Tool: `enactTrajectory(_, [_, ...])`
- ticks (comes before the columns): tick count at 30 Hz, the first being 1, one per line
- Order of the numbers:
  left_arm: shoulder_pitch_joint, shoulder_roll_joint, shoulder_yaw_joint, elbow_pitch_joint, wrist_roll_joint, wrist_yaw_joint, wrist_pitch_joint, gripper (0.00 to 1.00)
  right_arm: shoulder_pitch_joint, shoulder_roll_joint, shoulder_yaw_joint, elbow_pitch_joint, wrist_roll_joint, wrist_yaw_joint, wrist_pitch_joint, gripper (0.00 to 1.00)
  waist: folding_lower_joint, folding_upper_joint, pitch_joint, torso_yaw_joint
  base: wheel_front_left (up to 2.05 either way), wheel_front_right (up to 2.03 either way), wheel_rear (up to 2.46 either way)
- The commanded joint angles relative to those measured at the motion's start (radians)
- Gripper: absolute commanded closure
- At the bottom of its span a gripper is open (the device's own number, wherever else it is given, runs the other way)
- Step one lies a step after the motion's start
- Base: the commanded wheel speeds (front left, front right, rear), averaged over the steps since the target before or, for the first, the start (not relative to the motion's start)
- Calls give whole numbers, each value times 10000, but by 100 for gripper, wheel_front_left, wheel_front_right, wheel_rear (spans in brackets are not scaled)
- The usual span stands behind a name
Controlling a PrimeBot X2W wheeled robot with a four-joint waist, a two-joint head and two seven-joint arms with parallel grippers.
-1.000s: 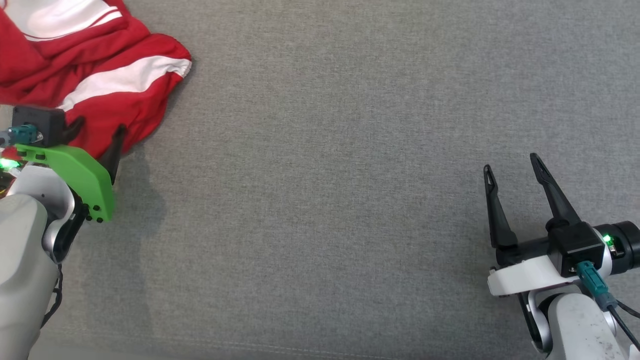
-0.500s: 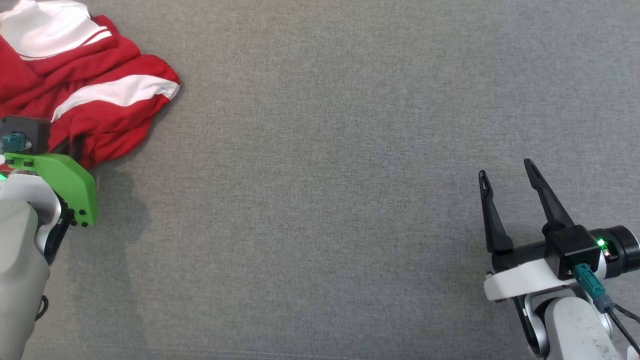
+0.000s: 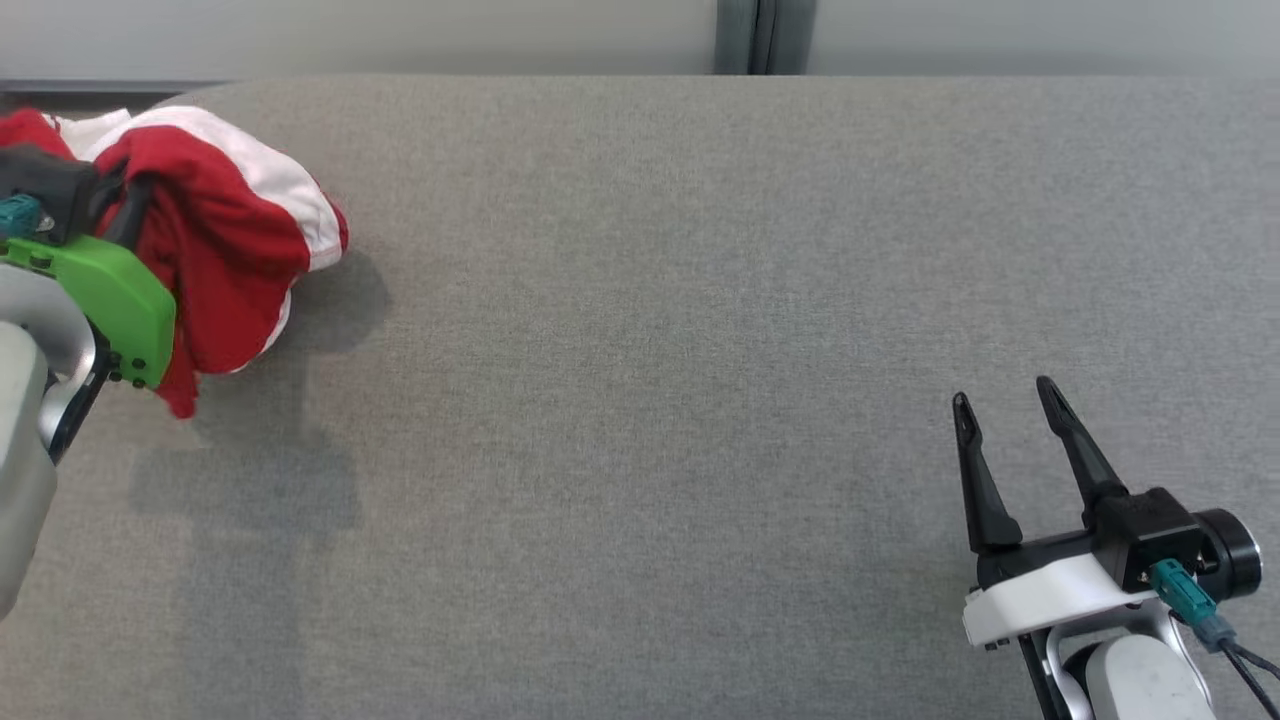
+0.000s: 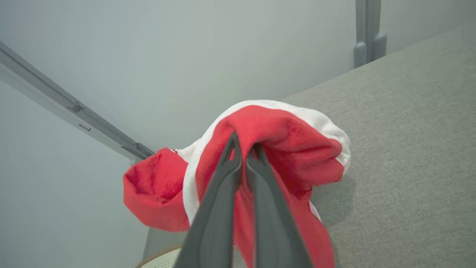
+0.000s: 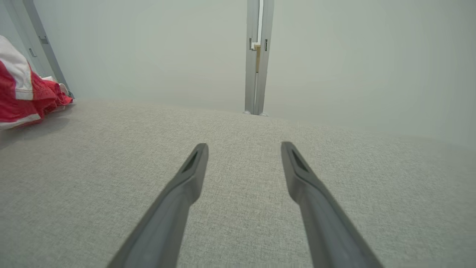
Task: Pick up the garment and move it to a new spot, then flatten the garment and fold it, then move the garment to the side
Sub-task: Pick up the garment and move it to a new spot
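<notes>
Garment: red-and-white bunch at 10 o'clock on the grey padded surface, far-left corner near the wall. Left gripper is clamped tight on a red fold at the top of the bunch. Cloth drapes down from the fingers, so no clear long axis. Right gripper sits at 4 o'clock, fingers spread wide, nothing in them, well apart from the cloth. Bare surface lies toward 3 o'clock from the bunch, so my read: left arm carries, 1 arm only.
</notes>
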Motion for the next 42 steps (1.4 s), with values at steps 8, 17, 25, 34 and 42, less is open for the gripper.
enactTrajectory(8, [-780,309,-987,-2128,32,-17,153,100,641,-23,-312,124,433,-1,-33,0,0,0,-1925,-1661,0,0,0])
enactTrajectory(17, [-896,-624,-1090,-3169,-268,356,462,100,604,-21,-422,92,531,1,-33,0,0,0,-1543,-3518,0,0,0])
enactTrajectory(25, [486,-2187,-1467,-2406,-755,957,242,100,318,-12,-423,98,807,1,-33,0,0,0,-680,-4297,0,0,0])
enactTrajectory(34, [2162,-3982,-2607,-1040,-662,841,-346,100,156,-14,-228,112,1083,1,-33,0,0,0,-261,-4151,0,0,0])
enactTrajectory(42, [2749,-4668,-2886,-653,-800,712,-871,0,228,-17,21,276,1114,1,-35,0,0,0,-457,-3655,0,0,0])
